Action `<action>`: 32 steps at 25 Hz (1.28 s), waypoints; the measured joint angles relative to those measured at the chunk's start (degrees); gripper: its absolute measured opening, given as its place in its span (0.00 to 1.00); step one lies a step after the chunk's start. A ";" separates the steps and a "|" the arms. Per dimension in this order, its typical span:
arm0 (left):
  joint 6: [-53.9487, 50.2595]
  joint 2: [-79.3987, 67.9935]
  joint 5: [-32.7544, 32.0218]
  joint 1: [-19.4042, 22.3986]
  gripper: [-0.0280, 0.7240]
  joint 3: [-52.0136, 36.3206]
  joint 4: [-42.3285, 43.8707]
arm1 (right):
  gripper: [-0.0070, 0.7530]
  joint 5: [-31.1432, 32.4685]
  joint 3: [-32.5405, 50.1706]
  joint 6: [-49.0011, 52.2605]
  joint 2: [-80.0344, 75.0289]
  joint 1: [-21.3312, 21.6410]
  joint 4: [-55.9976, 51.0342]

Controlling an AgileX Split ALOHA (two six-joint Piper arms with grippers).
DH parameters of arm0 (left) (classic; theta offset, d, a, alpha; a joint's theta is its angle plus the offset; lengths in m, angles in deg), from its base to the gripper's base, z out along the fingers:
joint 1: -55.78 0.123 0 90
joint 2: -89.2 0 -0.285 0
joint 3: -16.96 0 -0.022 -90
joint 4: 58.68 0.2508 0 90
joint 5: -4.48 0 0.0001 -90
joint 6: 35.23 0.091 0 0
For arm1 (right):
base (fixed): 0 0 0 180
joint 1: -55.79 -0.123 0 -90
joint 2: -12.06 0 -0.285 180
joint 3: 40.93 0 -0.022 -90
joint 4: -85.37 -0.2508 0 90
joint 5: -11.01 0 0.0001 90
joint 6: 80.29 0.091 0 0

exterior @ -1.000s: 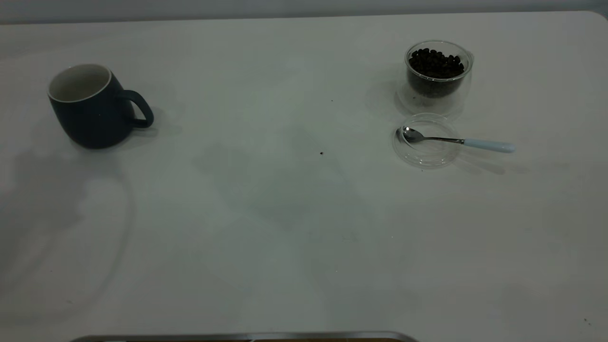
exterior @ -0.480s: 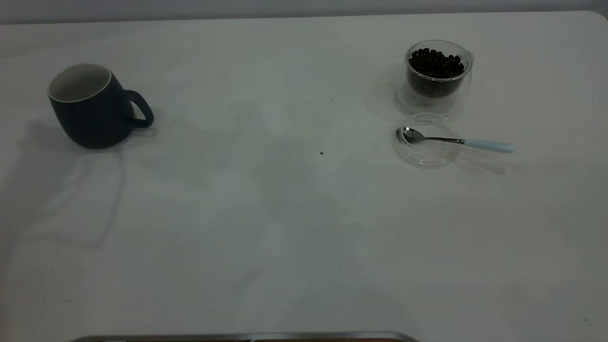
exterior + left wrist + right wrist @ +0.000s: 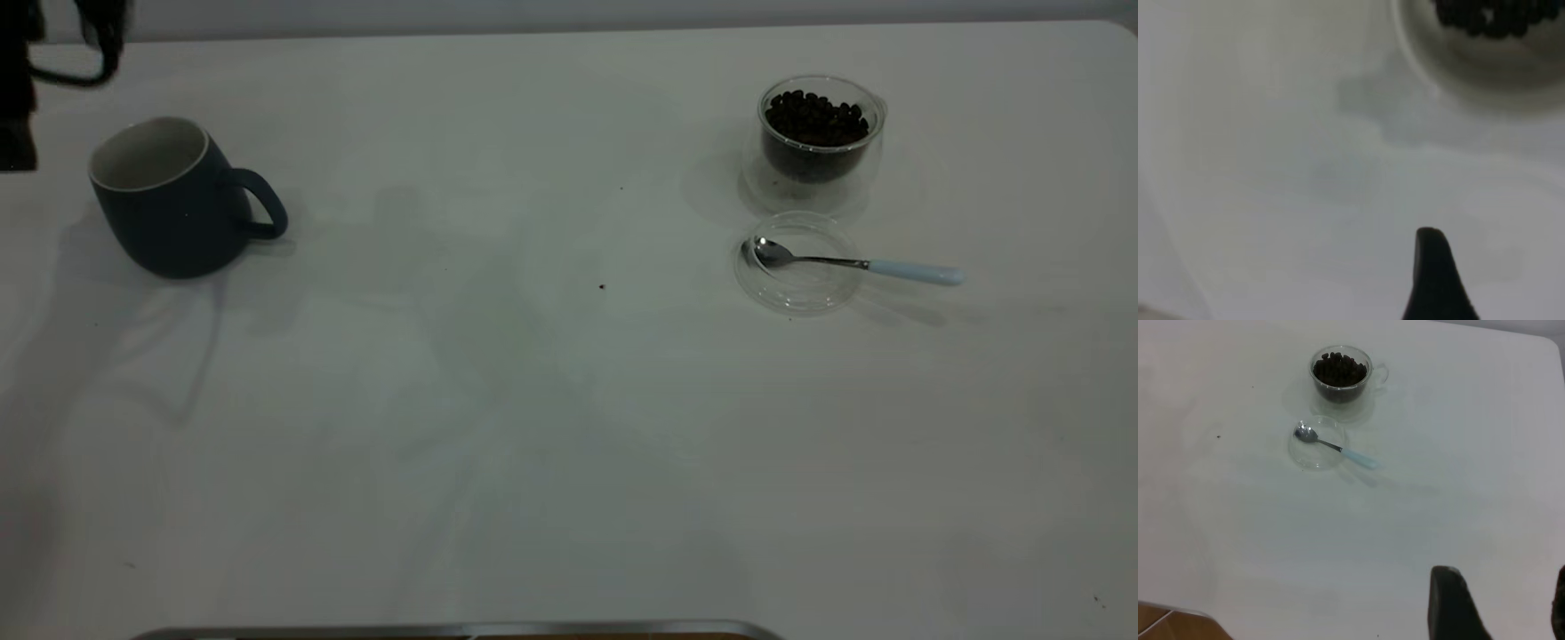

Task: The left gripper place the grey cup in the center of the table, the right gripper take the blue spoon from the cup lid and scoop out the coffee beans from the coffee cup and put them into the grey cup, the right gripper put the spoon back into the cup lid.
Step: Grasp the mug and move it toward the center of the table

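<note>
The grey cup (image 3: 169,209) stands upright and empty at the table's (image 3: 498,400) left, its handle pointing right. Part of my left arm (image 3: 16,98) shows at the far left edge, behind and left of the cup, apart from it. In the left wrist view my left gripper (image 3: 1501,257) shows one black finger (image 3: 1433,273) with a wide bare gap beside it, holding nothing. The coffee cup (image 3: 820,133) with coffee beans (image 3: 816,117) stands far right. The blue spoon (image 3: 853,264) lies with its bowl in the cup lid (image 3: 797,284). My right gripper (image 3: 1503,573) is open and empty, well away from the spoon (image 3: 1338,448).
A blurred round rim with dark beans (image 3: 1485,20) shows in the left wrist view. Two dark specks (image 3: 602,286) lie mid-table. A metal edge (image 3: 462,629) runs along the table's near side. The table's rounded corner (image 3: 1545,343) is beyond the coffee cup (image 3: 1340,373).
My left arm has come into the exterior view at the far left edge, and the shadows on the table have shifted. The cup, spoon, lid and coffee cup have not moved.
</note>
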 joint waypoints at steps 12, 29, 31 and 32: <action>7.06 -6.16 9.28 -0.83 0.76 0.00 1.66 | 0.53 0.00 0.00 0.00 0.00 0.00 -0.05; -2.21 -6.91 16.86 -15.88 0.76 0.00 1.68 | 0.53 0.00 0.00 0.00 0.00 0.00 -0.17; -3.94 -6.91 18.44 -18.51 0.76 0.00 1.68 | 0.53 0.00 0.00 0.00 0.00 0.00 -0.17; -4.71 -6.91 19.38 -19.56 0.76 0.00 1.68 | 0.53 0.00 0.00 0.00 0.00 0.00 -0.17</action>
